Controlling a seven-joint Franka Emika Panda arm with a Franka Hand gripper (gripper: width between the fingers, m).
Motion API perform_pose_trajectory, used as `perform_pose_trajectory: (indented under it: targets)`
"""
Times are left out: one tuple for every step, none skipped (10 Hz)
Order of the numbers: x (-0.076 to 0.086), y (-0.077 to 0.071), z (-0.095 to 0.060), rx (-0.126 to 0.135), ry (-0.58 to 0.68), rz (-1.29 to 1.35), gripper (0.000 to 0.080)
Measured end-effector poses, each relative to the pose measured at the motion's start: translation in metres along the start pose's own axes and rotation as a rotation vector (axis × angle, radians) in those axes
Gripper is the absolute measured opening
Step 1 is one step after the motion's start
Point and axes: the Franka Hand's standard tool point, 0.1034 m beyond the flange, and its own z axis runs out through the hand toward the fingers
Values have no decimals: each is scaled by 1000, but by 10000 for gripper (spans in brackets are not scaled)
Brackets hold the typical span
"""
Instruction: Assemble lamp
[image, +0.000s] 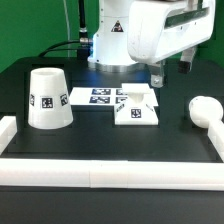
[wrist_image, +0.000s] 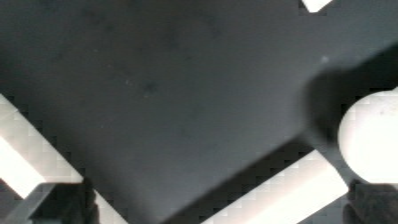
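Observation:
The tapered white shade stands on the black table at the exterior view's left. The flat square base lies near the middle, partly over the marker board. The rounded bulb lies at the exterior view's right and also shows in the wrist view. My gripper hangs above the table between the base and the bulb, touching neither. In the wrist view my gripper is open and empty, with one dark finger at each side and bare table between them.
A low white rail runs along the table's front edge, with a short piece at the exterior view's left. White strips of it show in the wrist view. The arm's base and cables stand at the back.

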Motion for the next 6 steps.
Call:
perform_pose_trajectory:
  targets:
    - [0,0,0,0,0,0,699]
    - [0,0,0,0,0,0,699]
    - [0,0,0,0,0,0,699]
    - [0,0,0,0,0,0,699]
    - [0,0,0,0,0,0,699]
    - [0,0,0,0,0,0,699]
